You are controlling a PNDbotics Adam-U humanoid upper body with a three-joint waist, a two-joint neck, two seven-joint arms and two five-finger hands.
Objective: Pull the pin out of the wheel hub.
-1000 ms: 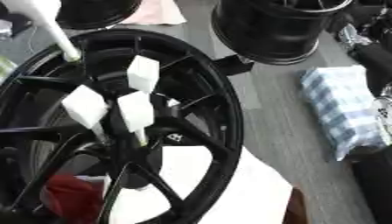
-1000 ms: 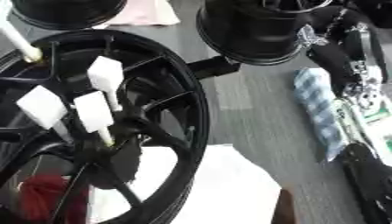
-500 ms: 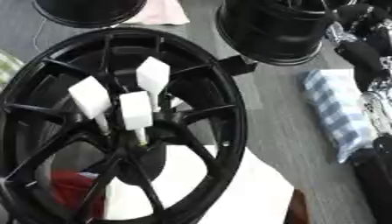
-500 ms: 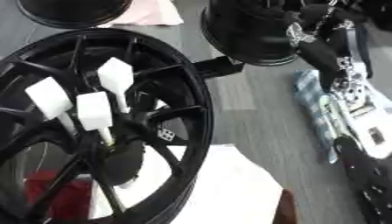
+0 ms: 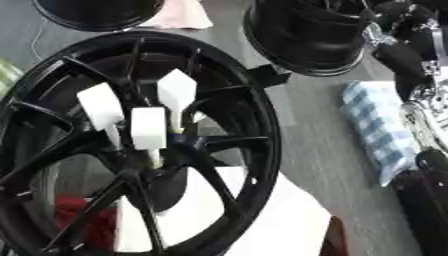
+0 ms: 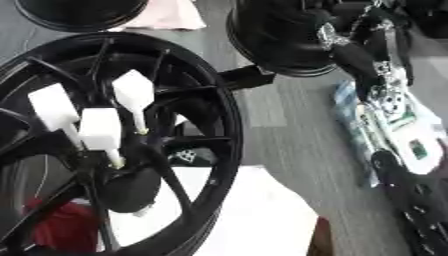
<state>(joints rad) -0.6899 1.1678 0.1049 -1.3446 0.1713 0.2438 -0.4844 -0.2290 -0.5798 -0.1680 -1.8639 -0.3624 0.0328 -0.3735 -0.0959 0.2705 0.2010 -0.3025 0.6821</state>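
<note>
A big black spoked wheel hub lies flat on the left of the table. Three white pins with blocky heads stand upright around its centre: one at the left, one in the middle and one at the right. No hand touches them. My right arm comes up along the right edge, and its black and silver hand hangs over the near rim of a second wheel, well to the right of the pins. How that hand stands is hidden. My left hand does not show.
A second black wheel stands at the back right and a third rim at the back left, a pink cloth between them. A blue-checked packet lies right. White sheet and something red lie under the hub.
A long white rod at the hub's upper left rim a second ago has left the view. My right arm has come further into view on the right. The hub has turned.
</note>
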